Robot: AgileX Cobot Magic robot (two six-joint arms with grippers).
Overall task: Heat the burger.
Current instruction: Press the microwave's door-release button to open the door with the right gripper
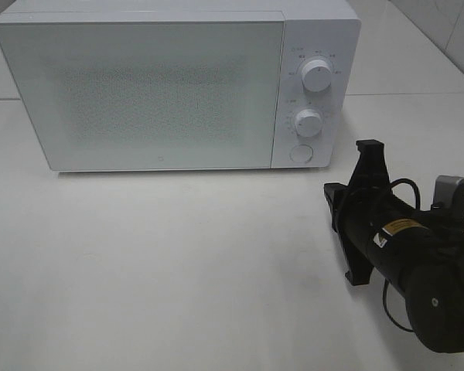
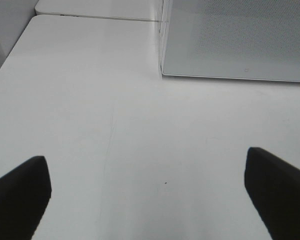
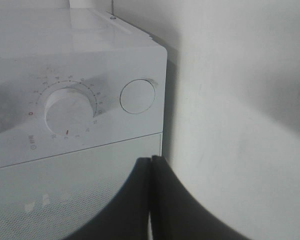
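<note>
- While the burger shows in none of our views, we judge it may sit behind the closed, speckled door [image 1: 139,93] of the microwave [image 1: 317,23] in the upper left of the high view. We cannot confirm this.
- Our right end effector [image 3: 151,170] is pinched narrow on nothing, just in front of the round button [image 3: 137,96] and lower dial [image 3: 70,110]. An off-centre poke could hit the button rather than the dial, which we guess might pop the door.
- Shut tips may slip off the dial's smooth face.
- A hard push could slide the microwave across the bench [image 1: 178,270].
- Our left end effector [image 2: 146,165] is spread wide and empty over bare bench, bracing nothing.
</note>
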